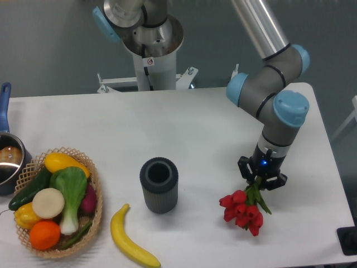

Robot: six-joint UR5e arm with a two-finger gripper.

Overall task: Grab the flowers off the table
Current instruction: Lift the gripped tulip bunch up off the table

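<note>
Though half hidden under the wrist, looked pressed together on the long green stems: black two-finger gripper (262, 181), pointed down at a tilt, pinching the small bunch of red tulips (243, 207) near its tied end (fingertips themselves not clearly seen). Held the red heads low and toward the camera, over the right front part of the large white surface (195, 134); could not tell whether touching it or just clear of it. Took the bunch by the stems, presumably as thin enough to fit between the fingers and sturdier than the blooms, hence the heads drooping away from the hold. Stood well apart to the left: dark ribbed cylindrical holder (159, 185), upright, mouth open upward; yellow banana (131, 239) lying in front of it; woven basket (95, 184) of fruit and vegetables further left. Judged the grasp made and the lift either barely begun or due next; called for a slow, straight rise, lest the stems slip.
</note>
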